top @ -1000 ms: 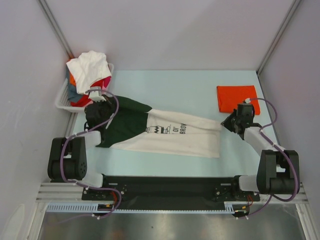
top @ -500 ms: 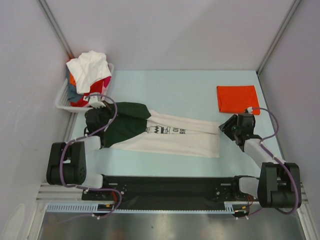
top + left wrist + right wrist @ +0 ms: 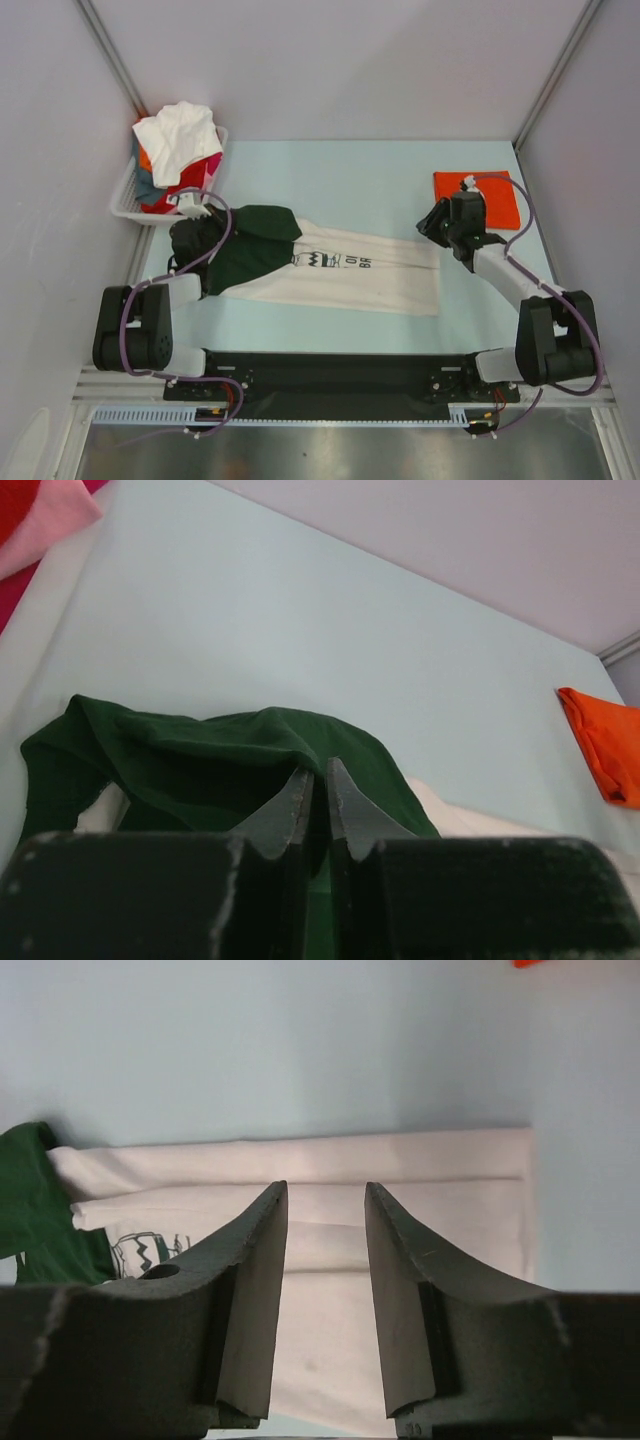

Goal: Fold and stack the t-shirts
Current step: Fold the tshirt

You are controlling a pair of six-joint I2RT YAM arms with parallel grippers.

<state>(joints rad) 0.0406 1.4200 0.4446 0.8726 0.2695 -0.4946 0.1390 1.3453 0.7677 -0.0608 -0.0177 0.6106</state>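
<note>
**Cream shirt stretched across the tabletop, one tool at each end**

The only writing is the small dark chest print [image 3: 335,261] on the cream t-shirt [image 3: 350,287]: a zigzag figure and beside it a few letters that look like "OI" over "BR" – too small to read with certainty.

The shirt lies lengthwise across the middle of the tabletop [image 3: 350,180], its dark green shoulders [image 3: 250,250] bunched at the left and its straight hem at the right. Bare surface runs between it and the far wall, and a narrower strip lies on the near side.

A folded orange t-shirt [image 3: 500,200] sits flat in the far right corner, apart from the cream one. The white slotted basket [image 3: 122,205] stands in the far left corner, heaped with a white shirt [image 3: 180,135] over red and pink cloth.

The left tool [image 3: 318,790] is at the green folds, its fingers only a slit apart – whether cloth is pinched there I cannot tell. The right tool [image 3: 325,1188] hangs above the hem end, jaws clearly parted and holding nothing.
</note>
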